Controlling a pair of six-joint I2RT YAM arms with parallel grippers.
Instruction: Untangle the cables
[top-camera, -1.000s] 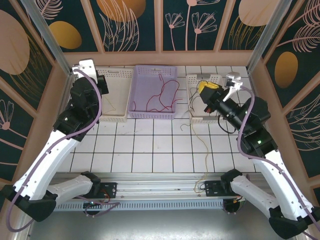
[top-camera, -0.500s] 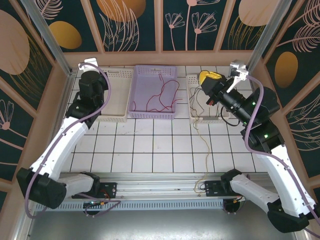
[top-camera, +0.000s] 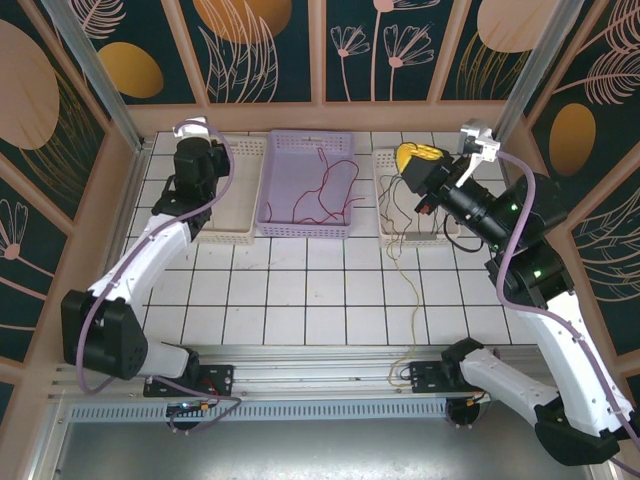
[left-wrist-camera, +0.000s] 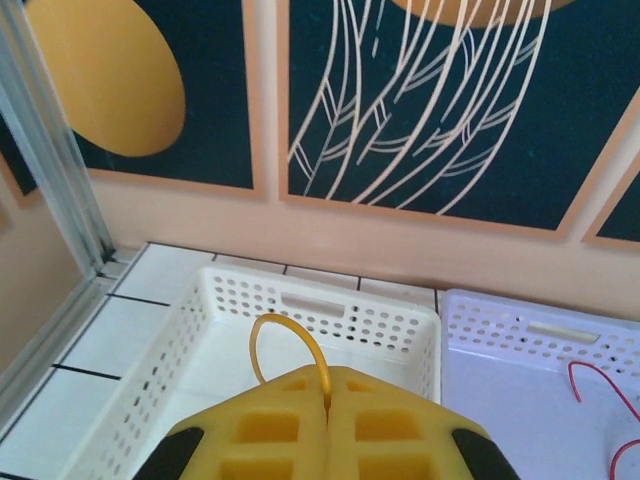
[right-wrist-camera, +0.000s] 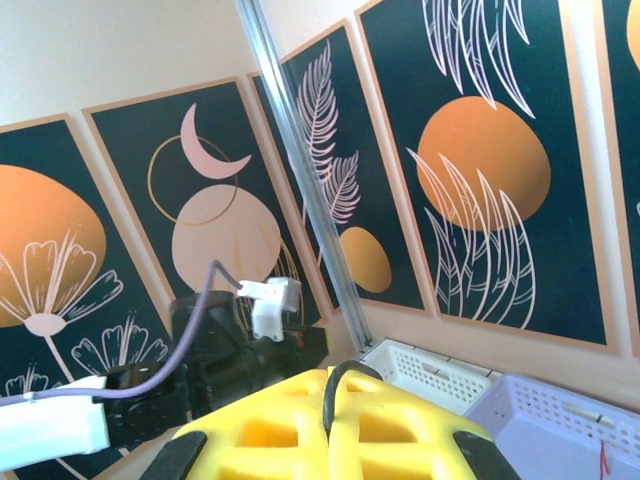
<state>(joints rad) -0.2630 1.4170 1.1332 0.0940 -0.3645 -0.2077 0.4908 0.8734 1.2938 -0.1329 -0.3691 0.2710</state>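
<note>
Cable tails hidden inside both grips, left gripper (left-wrist-camera: 327, 425), beside purple basket (left-wrist-camera: 520, 312), clamped on upward-arching yellow cable (left-wrist-camera: 288, 340), right gripper (right-wrist-camera: 328, 428) pinching dark cable (right-wrist-camera: 334, 385) loop.

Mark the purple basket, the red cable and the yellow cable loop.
purple basket (top-camera: 303, 230), top external view, near wall.
red cable (left-wrist-camera: 577, 364), left wrist view, top of bend.
yellow cable (left-wrist-camera: 275, 318), left wrist view, top of loop.

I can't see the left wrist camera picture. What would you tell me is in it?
The yellow left gripper, shut at the bottom of the picture, pinches a loop of yellow cable above a white basket. A purple basket with a red cable in it sits to the right, and a dark wall with orange shapes stands behind.
</note>
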